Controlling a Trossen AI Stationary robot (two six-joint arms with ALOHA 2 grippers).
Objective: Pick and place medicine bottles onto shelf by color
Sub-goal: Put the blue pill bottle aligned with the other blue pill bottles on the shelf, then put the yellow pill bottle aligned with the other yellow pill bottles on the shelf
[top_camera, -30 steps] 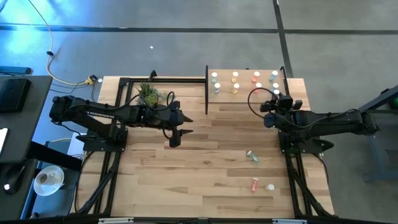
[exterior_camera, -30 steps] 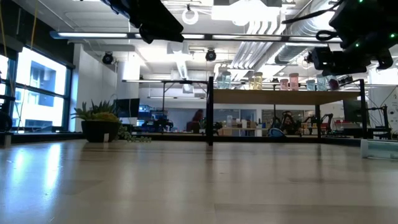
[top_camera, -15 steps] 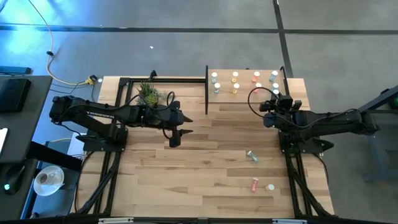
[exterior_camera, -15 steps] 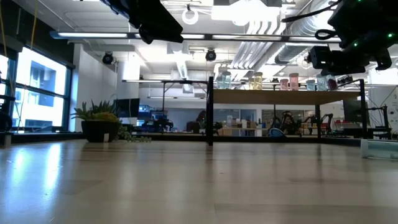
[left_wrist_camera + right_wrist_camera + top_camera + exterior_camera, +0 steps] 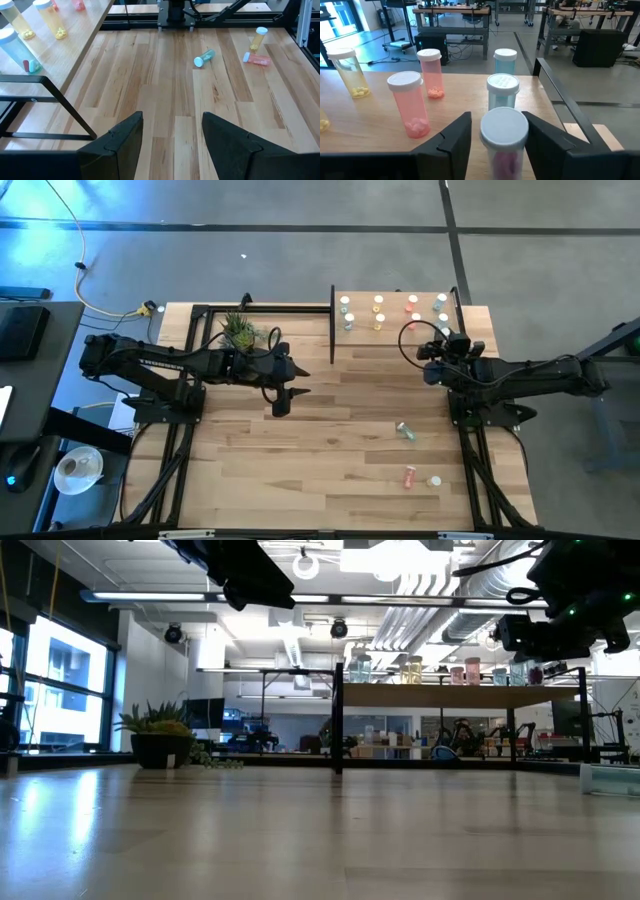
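Shelf (image 5: 365, 130) edge: right gripper (image 5: 492, 135) open around standing bottle (image 5: 503, 137).

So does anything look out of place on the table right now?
Yes: three bottles are on the tabletop instead of standing on the shelf: a toppled teal bottle, a toppled orange-red bottle and an upright yellow bottle.

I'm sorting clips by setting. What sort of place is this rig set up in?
Probably a robotics lab or workshop, not a pharmacy. Exposed ducts and pipes run along the ceiling, metal-framed workbenches stand on a bare grey floor, and pill bottles sit on a small shelf as test props.
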